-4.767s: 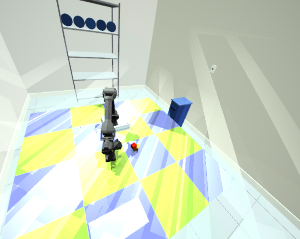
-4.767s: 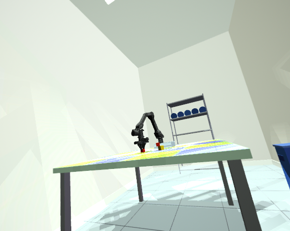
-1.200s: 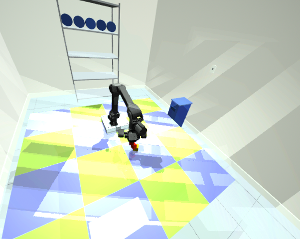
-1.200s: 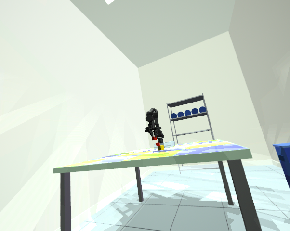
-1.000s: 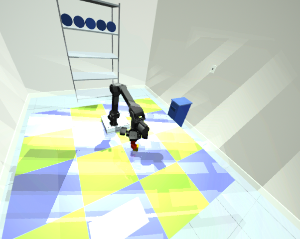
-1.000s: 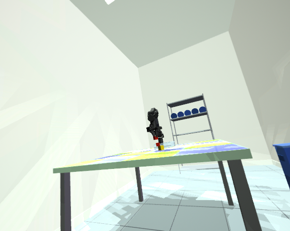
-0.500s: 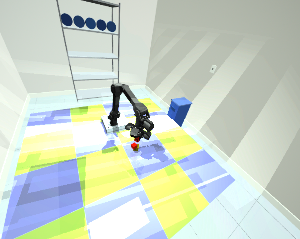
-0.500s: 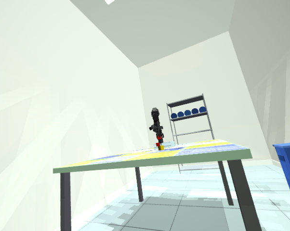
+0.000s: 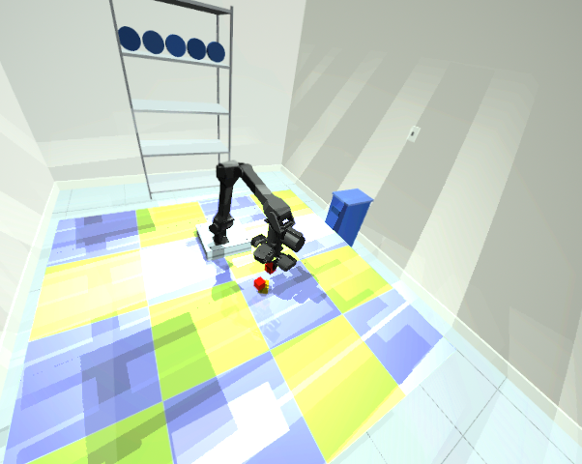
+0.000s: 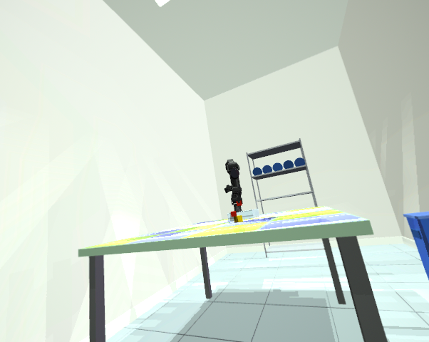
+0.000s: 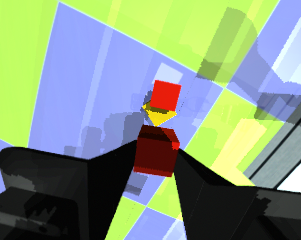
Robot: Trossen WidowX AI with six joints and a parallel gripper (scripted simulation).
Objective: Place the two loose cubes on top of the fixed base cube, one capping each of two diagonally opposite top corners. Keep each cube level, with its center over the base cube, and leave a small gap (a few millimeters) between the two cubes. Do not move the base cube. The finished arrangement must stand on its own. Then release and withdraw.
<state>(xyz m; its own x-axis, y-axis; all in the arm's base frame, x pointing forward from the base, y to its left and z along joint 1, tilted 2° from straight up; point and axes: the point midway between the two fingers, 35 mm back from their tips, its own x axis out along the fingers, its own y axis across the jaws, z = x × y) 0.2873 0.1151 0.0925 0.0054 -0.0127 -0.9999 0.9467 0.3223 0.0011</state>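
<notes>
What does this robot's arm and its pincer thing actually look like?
The arm is matte black all over, built from chunky, angular segments joined by rounded joints, with a fat cylinder near the wrist. It rises from a pale flat base plate. The gripper has two broad, dark, wedge-shaped fingers. No cables or markings are discernible.

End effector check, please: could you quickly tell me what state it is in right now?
End effector: closed on a red cube, carried above the yellow base cube.
</notes>
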